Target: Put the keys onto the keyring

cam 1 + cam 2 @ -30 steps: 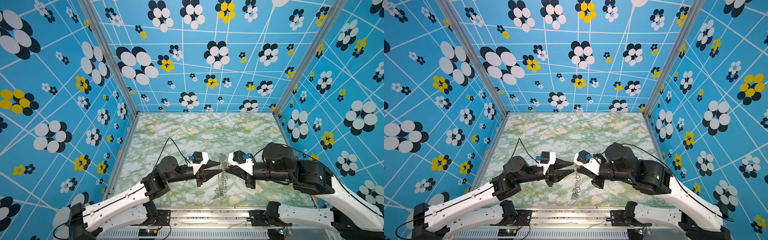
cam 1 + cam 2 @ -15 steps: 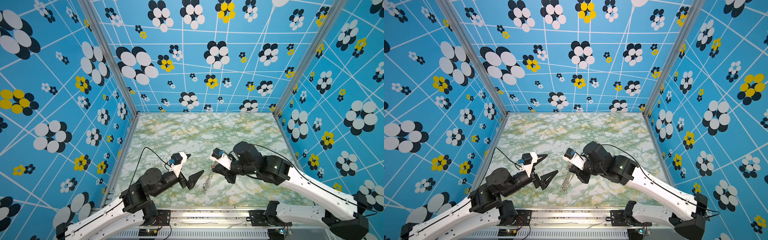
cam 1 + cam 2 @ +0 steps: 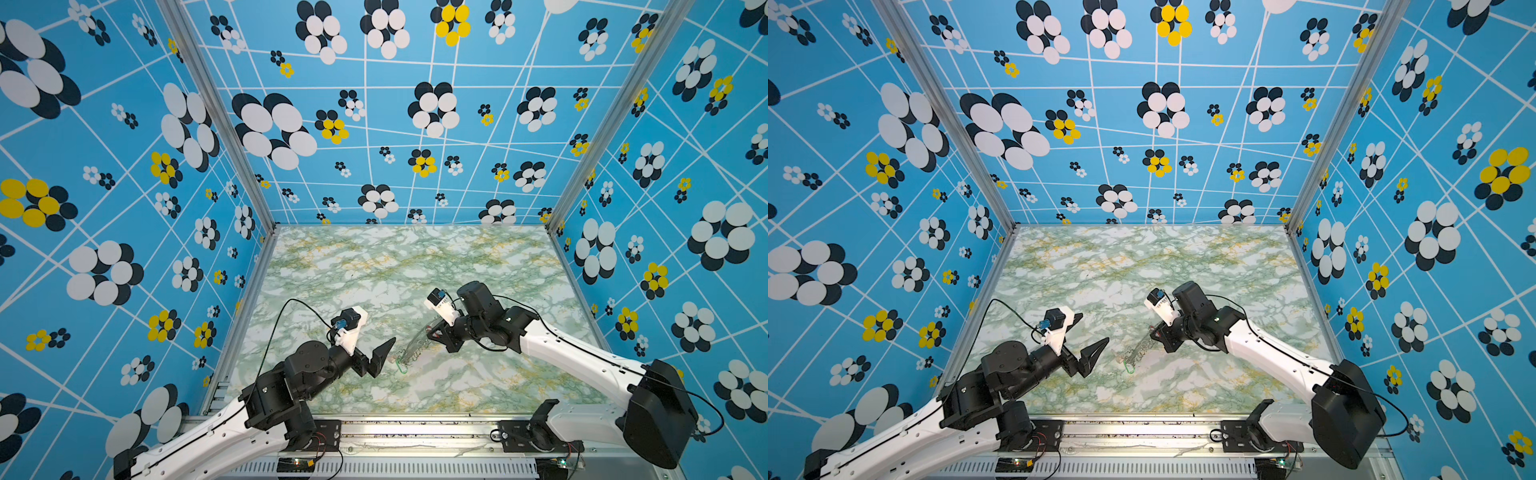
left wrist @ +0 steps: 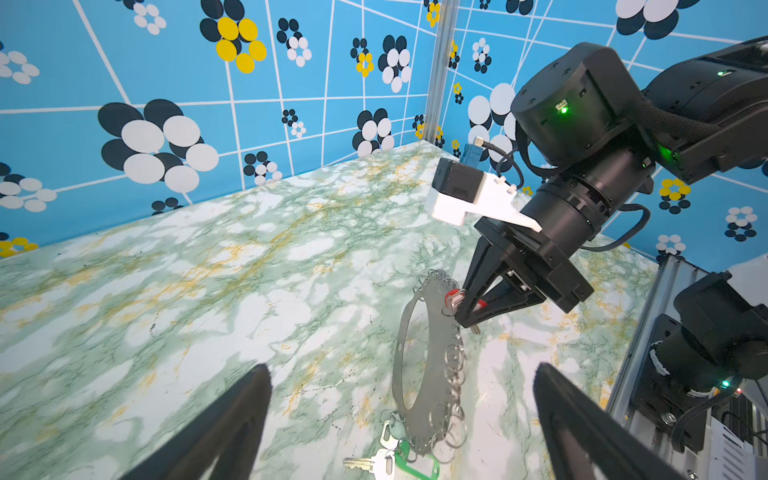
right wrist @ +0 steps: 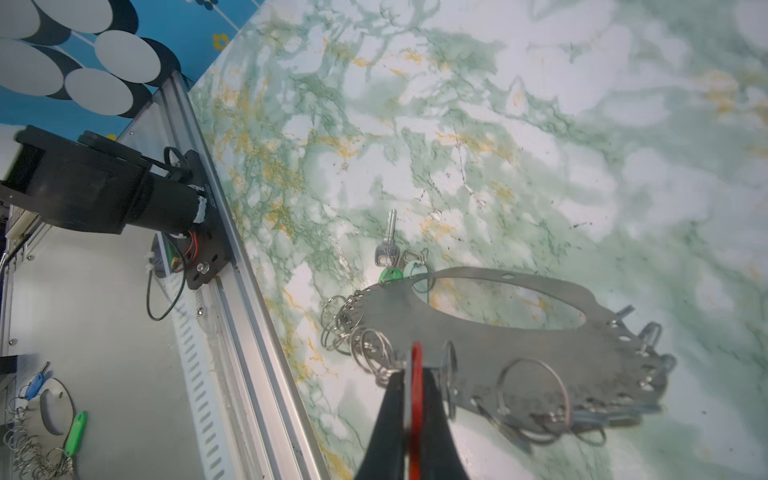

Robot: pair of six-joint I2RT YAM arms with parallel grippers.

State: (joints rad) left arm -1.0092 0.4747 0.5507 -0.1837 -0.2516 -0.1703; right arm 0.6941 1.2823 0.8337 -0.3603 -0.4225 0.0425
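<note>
Here, on the left, the left claw hangs well above the desk with its black, pointed jaws spread wide and nothing between them. It points at the low end of the keyring, not touching it.

In the middle, the keyring is a thin, flat, dull grey metal crescent with an oval cut-out. A fringe of small shiny wire rings runs along its outer edge. It slopes, low end on the glossy green-and-white marbled desk, high end raised. At the low end lie a small silver key and its glossy green plastic tag. Whether that key is threaded onto a ring cannot be told.

On the right, the right claw is clenched on the red tag, and the plate seems to hang from it.

The step appears to be lowering the plate to the desk to let it go. Next, the free claw likely needs a fine pinch on the green-tagged key or a ring.
</note>
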